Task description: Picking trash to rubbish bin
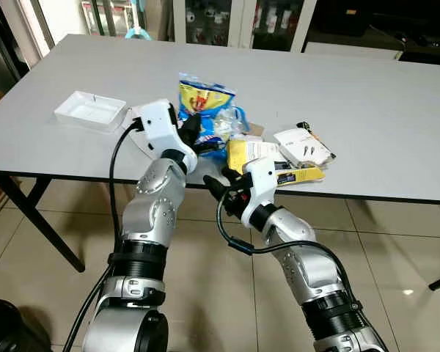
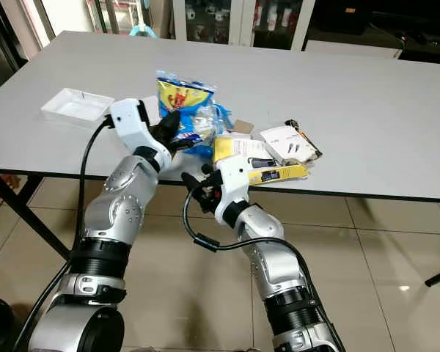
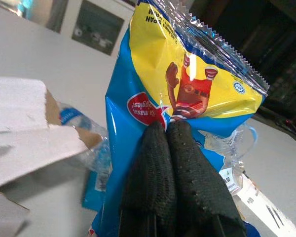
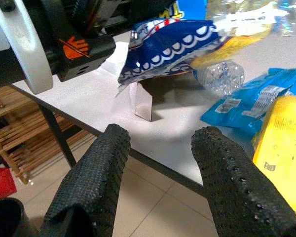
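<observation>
Now the left gripper (image 1: 193, 126) jaws pinch the snack bag (image 1: 203, 99); slippery foil could slide out. Right gripper (image 1: 218, 181) jaws apart.

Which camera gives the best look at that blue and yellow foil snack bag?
The left wrist view: the blue and yellow foil snack bag sits close, left gripper pinching it. Both eye views show it small; the right wrist view, its underside.

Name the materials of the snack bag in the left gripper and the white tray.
Snack bag: glossy printed plastic film, judging by its crinkles, glare and serrated sealed edge; the left gripper pinches it. White tray: smooth and matte with a raised rim, probably foam or moulded plastic.
</observation>
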Motion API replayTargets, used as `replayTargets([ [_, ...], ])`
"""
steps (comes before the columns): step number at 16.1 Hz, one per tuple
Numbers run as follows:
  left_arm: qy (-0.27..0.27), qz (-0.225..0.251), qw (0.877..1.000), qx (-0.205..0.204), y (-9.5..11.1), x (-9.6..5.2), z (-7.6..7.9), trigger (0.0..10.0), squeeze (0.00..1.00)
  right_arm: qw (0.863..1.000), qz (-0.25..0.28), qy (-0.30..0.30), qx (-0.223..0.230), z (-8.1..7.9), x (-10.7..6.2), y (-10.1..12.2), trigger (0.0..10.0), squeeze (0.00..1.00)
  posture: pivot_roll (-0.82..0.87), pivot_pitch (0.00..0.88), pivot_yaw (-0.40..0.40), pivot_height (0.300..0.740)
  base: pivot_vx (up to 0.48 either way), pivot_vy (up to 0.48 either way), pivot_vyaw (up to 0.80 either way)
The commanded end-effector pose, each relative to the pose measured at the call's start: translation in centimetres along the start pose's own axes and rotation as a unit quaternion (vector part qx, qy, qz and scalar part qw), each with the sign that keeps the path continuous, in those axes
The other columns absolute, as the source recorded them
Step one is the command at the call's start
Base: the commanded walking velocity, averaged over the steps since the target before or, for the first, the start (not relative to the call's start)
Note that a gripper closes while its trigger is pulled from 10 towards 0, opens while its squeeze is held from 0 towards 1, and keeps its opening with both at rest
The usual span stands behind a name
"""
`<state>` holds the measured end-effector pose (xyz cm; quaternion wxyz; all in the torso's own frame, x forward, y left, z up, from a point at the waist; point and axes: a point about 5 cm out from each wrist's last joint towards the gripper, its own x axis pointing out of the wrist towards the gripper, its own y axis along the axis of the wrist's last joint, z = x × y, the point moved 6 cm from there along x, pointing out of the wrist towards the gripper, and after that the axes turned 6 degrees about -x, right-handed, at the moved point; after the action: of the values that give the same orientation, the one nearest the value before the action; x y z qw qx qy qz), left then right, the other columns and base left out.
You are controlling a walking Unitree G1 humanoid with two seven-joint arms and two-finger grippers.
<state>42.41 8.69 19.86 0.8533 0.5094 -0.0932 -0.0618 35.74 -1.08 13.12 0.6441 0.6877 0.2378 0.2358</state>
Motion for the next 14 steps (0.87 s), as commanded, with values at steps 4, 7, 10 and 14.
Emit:
replayTargets([
  [4,0.027,0.061,0.984,0.168,1.7,-0.6,-1.1,10.0,0.0,0.995,0.043,-0.087,0.0,3.4,0.1,2.0,10.0,0.0,0.01,0.001,-0.061,0.74,0.0,0.0,0.0],
  [7,0.046,0.092,0.971,0.218,3.0,-1.3,-2.4,10.0,0.0,0.978,0.097,-0.184,-0.003,7.0,-0.9,4.5,10.0,0.0,0.01,0.0,-0.057,0.74,0.0,0.0,0.0],
  [10,0.041,0.13,0.952,0.273,3.8,-2.5,-2.2,10.0,0.0,0.97,0.115,-0.213,-0.019,7.9,-1.4,5.4,10.0,0.0,0.02,0.003,-0.059,0.74,0.0,0.0,0.0],
  [14,0.057,0.118,0.949,0.285,2.4,-3.4,-3.5,10.0,0.0,0.951,0.118,-0.283,-0.039,10.3,-2.9,5.3,10.0,0.0,0.01,0.005,-0.061,0.74,0.0,0.0,0.0],
])
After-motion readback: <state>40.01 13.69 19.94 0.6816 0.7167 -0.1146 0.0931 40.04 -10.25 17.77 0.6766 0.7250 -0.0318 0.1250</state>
